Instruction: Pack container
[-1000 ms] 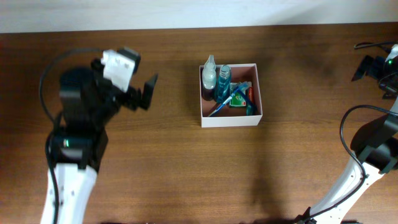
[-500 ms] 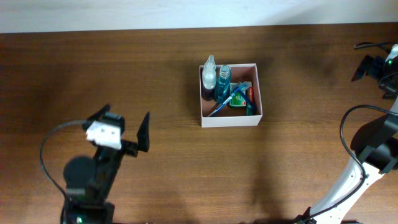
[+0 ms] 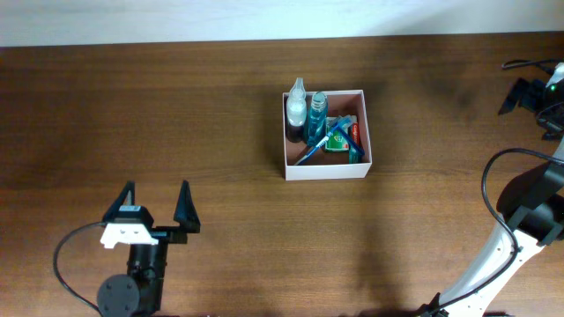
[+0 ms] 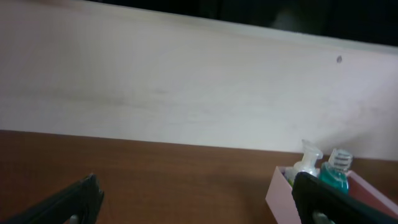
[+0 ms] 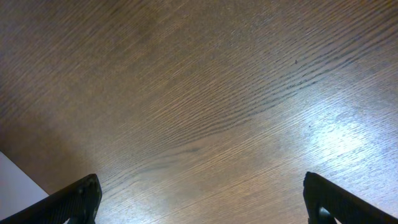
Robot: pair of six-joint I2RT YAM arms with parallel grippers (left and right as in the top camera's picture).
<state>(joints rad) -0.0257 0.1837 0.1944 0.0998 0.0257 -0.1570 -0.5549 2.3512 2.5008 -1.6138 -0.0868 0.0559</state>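
the container (image 3: pixel 328 169), a shallow square box with white walls and a pinkish-brown inside, sits on the brown wooden table (image 3: pixel 220 132) and has no lid. inside it, along its left wall, a clear bottle with a white top (image 3: pixel 297 104) stands at the far corner, with a teal bottle (image 3: pixel 317 113) just to its right. a blue toothbrush (image 3: pixel 317 147) lies slantwise from the container's middle toward its near left corner, and a green packet (image 3: pixel 338 141) lies beside it, with something red (image 3: pixel 355 132) toward the right wall.

the left gripper (image 3: pixel 155 204) is well apart from the container, off toward its near left. its two fingers are spread wide with nothing between them. its wrist camera looks across the table at the container's left corner and a pale wall (image 4: pixel 186 93) behind it.

the right gripper (image 5: pixel 202 196) is far to the container's right. its fingers are set wide apart over bare wood, holding nothing.
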